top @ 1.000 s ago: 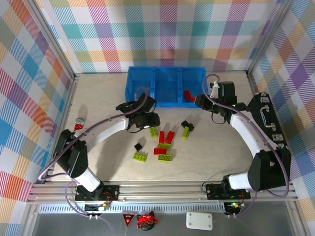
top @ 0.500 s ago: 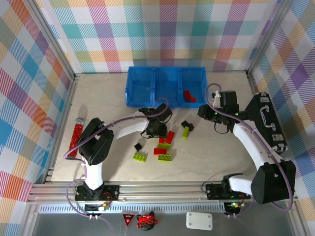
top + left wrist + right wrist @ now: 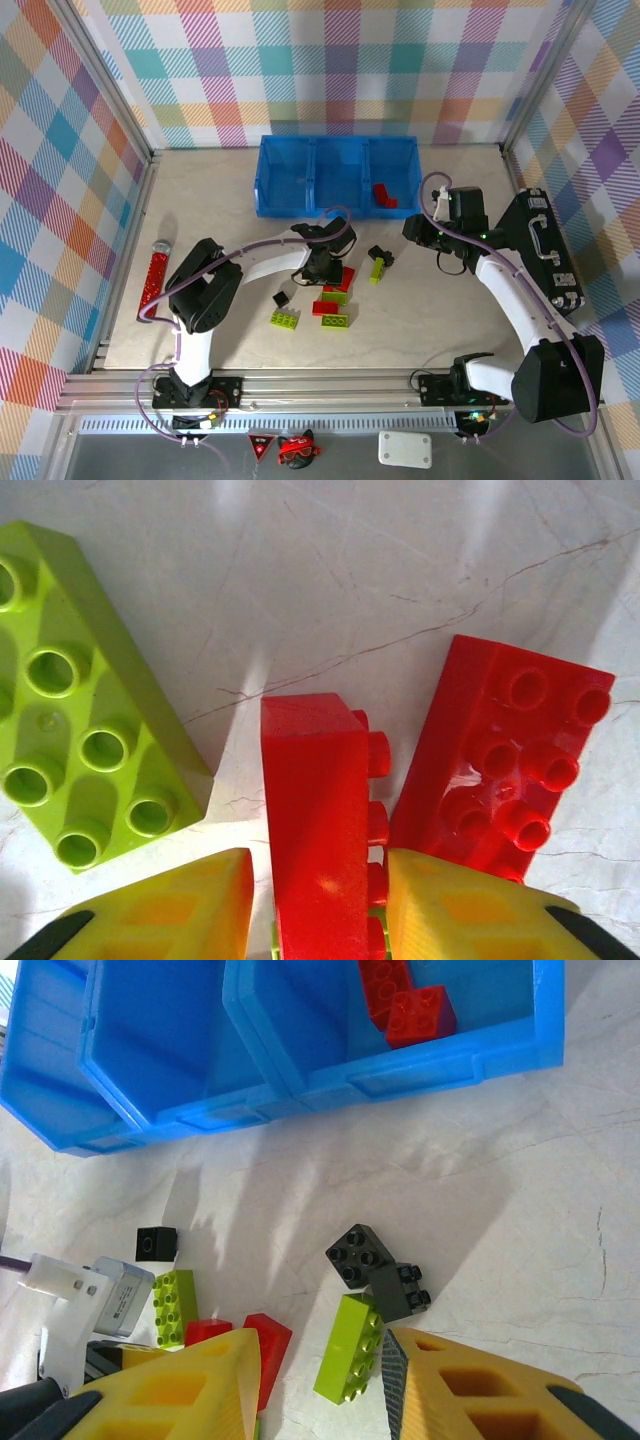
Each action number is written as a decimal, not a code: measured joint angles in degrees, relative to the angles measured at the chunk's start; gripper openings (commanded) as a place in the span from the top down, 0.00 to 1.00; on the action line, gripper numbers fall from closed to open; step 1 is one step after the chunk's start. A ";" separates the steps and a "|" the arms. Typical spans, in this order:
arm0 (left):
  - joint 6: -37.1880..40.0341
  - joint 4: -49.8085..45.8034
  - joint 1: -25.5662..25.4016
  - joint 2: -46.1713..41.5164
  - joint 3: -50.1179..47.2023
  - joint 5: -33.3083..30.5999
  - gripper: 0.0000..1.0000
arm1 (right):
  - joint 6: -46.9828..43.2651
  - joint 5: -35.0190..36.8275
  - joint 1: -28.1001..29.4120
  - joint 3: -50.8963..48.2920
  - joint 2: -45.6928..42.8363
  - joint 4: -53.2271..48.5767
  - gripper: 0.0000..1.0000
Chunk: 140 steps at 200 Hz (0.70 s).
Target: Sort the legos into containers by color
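With the left end effector open astride the tipped red lego on the worktop, one pad not yet touching, it should close squarely, clear of the neighbouring red lego, then lift toward the blue bin's right-hand compartment; the right end effector hangs open, empty.

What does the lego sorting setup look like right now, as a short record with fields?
bin: blue bin, three compartments in a row
sorted: red legos in the right compartment
unsorted: loose legos, red, green and black, in front of the bin
left tool: straddles a red brick lying on its side, slim gap at one finger
right tool: open, nothing between its fingers
other: red glittery cylinder at left, black case at right
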 measured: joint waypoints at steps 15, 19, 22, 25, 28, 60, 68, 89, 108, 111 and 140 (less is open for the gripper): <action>0.17 0.07 0.00 0.24 0.09 -0.04 0.65 | 0.13 -0.02 0.00 0.00 -0.07 0.02 0.61; 0.15 0.04 0.00 0.28 0.09 -0.04 0.66 | 0.13 -0.04 0.00 0.00 -0.07 0.00 0.61; 0.17 0.04 0.00 0.31 0.09 -0.04 0.67 | 0.15 -0.02 0.00 -0.02 -0.11 0.00 0.61; 0.15 0.02 0.00 0.33 0.09 -0.07 0.67 | 0.15 -0.04 0.00 -0.02 -0.11 0.00 0.61; 0.20 0.02 0.00 0.35 0.09 -0.07 0.67 | 0.15 -0.07 0.00 -0.02 -0.13 0.00 0.61; 0.13 0.28 0.00 0.33 0.09 -0.55 0.72 | 0.48 -0.68 0.00 -0.11 -0.66 -0.02 0.62; 0.09 0.76 0.00 0.20 -0.07 -0.57 0.72 | 0.61 -0.87 0.00 -0.39 -0.98 0.07 0.63; -0.52 2.75 0.22 -1.31 -1.49 -0.37 0.73 | 1.27 -1.55 0.00 -1.29 -1.84 0.02 0.63; -1.42 3.91 0.79 -3.87 -2.82 0.17 0.73 | 1.51 -2.21 0.00 -1.90 -1.99 0.00 0.63; -1.44 4.02 0.90 -4.26 -2.93 0.28 0.73 | 1.55 -2.29 0.00 -1.92 -1.99 0.00 0.63; -1.44 5.27 1.90 -7.56 -3.04 1.07 0.73 | 1.68 -3.02 0.00 -2.67 -2.21 -0.02 0.63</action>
